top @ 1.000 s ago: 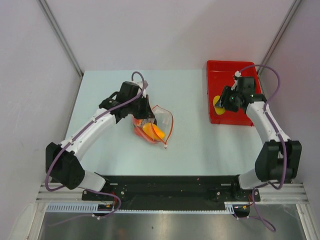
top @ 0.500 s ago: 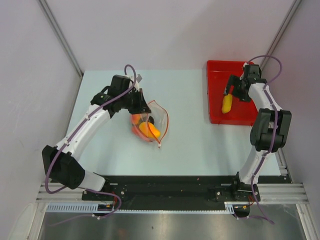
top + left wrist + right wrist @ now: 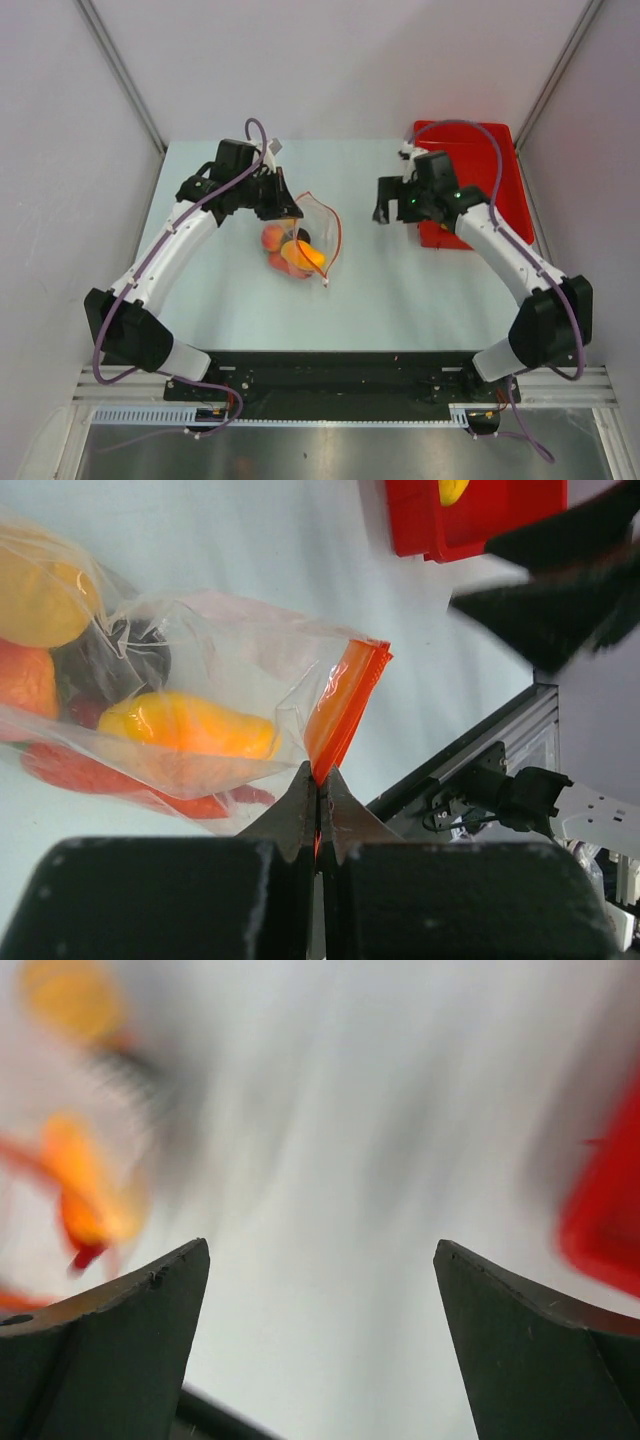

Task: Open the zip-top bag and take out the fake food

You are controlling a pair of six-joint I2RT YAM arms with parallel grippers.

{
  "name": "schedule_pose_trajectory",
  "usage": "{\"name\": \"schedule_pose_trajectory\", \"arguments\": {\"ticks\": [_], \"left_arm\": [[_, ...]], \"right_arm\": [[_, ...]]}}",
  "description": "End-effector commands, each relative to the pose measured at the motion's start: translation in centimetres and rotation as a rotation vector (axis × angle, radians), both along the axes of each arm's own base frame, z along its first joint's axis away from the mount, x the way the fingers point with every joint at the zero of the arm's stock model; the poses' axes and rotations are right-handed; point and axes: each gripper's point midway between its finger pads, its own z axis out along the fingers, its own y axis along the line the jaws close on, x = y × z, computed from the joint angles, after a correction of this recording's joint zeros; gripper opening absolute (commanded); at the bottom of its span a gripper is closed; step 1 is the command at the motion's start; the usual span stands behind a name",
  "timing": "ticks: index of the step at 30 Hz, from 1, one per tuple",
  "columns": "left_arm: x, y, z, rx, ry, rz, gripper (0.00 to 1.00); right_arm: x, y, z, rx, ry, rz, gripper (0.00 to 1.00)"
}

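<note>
Zip-top bag lies on the table, well to the left of the red tray in the top view. Its mouth with the orange-red zip strip is turned toward the tray. The change in the last second is on the right side. The right gripper was over the tray with a yellow piece, let it go there, and has now swung out past the tray's left edge, so it hangs between the tray and the bag. I judge that one piece is delivered and the arm is returning for the next one. The yellow piece shows in the tray in the left wrist view. Most of the fake food is still inside the bag: orange, yellow, dark and red pieces, so the task is not finished. The right gripper's fingers stand wide apart with nothing between them; that view is blurred from motion. The left gripper is clenched tight on the bag's edge by the end of the zip strip, holding the mouth up on the side away from the tray.
</note>
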Motion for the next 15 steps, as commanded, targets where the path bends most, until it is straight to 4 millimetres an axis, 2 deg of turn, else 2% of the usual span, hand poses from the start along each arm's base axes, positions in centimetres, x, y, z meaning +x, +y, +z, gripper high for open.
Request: {"name": "schedule_pose_trajectory", "arguments": {"ticks": [1, 2, 4, 5, 7, 9, 11, 12, 15], "left_arm": [[-0.2, -0.5, 2.6, -0.059, -0.038, -0.019, 0.0], [-0.3, -0.4, 2.5, -0.057, -0.038, -0.019, 0.0], [-0.5, -0.5, 2.3, -0.061, -0.027, -0.024, 0.0], [-0.5, -0.5, 2.4, -0.067, -0.028, -0.02, 0.0], [-0.8, -0.7, 2.5, -0.088, -0.026, -0.022, 0.0], [-1.1, -0.9, 2.7, -0.119, -0.021, -0.017, 0.0], [-1.4, -1.2, 2.9, -0.149, -0.012, -0.013, 0.0], [-1.6, -1.2, 3.0, -0.161, -0.021, -0.013, 0.0], [-2.0, -1.3, 2.7, -0.177, -0.008, -0.013, 0.0]], "right_arm": [[-5.3, 5.5, 2.6, 0.112, -0.082, 0.199, 1.0], [-6.4, 7.5, 3.2, 0.142, -0.11, 0.26, 1.0], [-7.9, 8.7, 3.8, 0.184, -0.125, 0.286, 0.99], [-9.1, 10.2, 3.5, 0.203, -0.133, 0.326, 0.97], [-10.0, 11.4, 3.7, 0.234, -0.139, 0.333, 0.79], [-10.9, 12.7, 4.1, 0.265, -0.154, 0.345, 0.66], [-11.4, 13.7, 4.3, 0.291, -0.153, 0.357, 0.59], [-12.2, 14.6, 4.5, 0.3, -0.154, 0.398, 0.5], [-12.9, 15.9, 4.8, 0.283, -0.193, 0.451, 0.49]]}}
